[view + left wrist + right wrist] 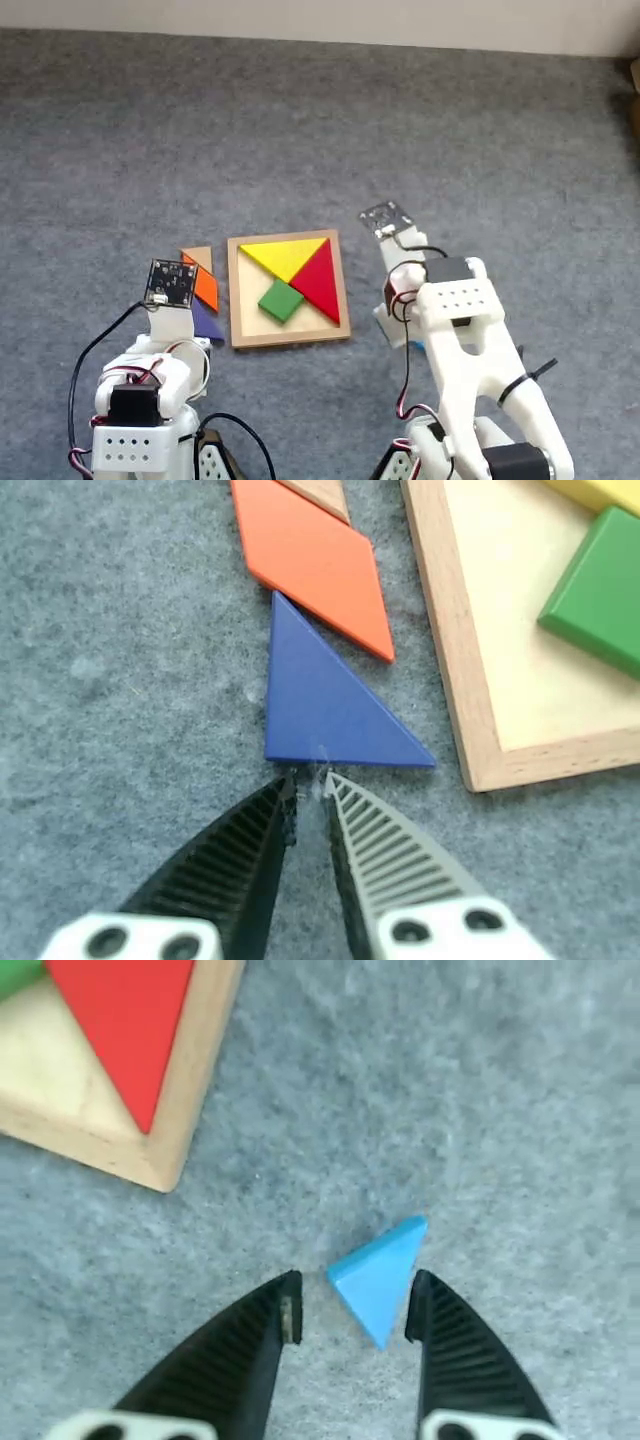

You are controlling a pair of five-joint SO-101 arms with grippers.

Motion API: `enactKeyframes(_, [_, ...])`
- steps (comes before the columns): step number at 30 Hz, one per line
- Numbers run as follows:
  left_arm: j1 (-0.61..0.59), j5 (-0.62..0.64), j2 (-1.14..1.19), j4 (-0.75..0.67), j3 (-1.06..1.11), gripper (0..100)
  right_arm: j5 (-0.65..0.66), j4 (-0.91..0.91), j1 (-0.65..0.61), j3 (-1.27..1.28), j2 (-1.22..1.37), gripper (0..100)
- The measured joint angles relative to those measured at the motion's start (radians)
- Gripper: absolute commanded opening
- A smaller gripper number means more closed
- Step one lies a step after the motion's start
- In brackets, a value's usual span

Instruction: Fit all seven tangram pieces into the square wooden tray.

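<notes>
The square wooden tray (289, 342) lies on the grey, felt-covered tabletop (300, 130) between the two arms. It holds three pieces: a yellow triangle (283, 256) along the far rim, a red triangle (320, 280) against the right rim, and a green square (281, 301) set on its corner below them. The rest of the tray's pale floor is bare. In the left wrist view the tray is cut off, leaving one corner, the green square's edge (600, 595) and a sliver of yellow.

Just beside the tray's left rim three more pieces lie in a row. The plain wooden piece (198, 257) is farthest away, then comes an orange parallelogram (205, 287), then a dark blue triangle (207, 322). From above, the left arm's wrist board partly covers the orange and dark blue pieces. The plain piece is cut off in the left wrist view.

The left tool (308, 785) has its fingers pressed almost together, with their tips at the dark blue triangle's short edge (325, 705).

A small light blue triangle (378, 1275) lies on the felt to the right of the tray, apart from its corner. From above, the right arm hides it almost entirely. The right tool (350, 1310) is spread, and the triangle lies between its fingers, nearer one of them. I cannot tell whether it touches that finger.
</notes>
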Motion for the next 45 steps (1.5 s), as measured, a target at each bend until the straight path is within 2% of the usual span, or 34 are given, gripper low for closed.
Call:
enactKeyframes(7, [0.0,0.0,0.0,0.0,0.0,7,-0.095,-0.037,0.002,-0.002,0.14,17.6])
enactKeyframes(13, [0.0,0.0,0.0,0.0,0.0,7,-0.109,-0.112,0.048,-0.003,0.253,17.3])
enactKeyframes(18, [0.0,0.0,0.0,0.0,0.0,7,-0.109,-0.117,0.068,-0.015,0.288,8.0])
enactKeyframes(30, [0.0,0.0,0.0,0.0,0.0,7,-0.109,-0.133,0.092,-0.026,0.265,0.6])
enactKeyframes(35, [0.0,0.0,0.0,0.0,0.0,7,-0.021,-0.008,0.081,-0.052,0.123,0.5])
enactKeyframes(39, [0.0,0.0,0.0,0.0,0.0,7,0.04,0.089,0.031,-0.153,0.069,0.5])
enactKeyframes(45, [0.0,0.0,0.0,0.0,0.0,7,0.124,0.17,-0.133,-0.296,0.123,0.5])
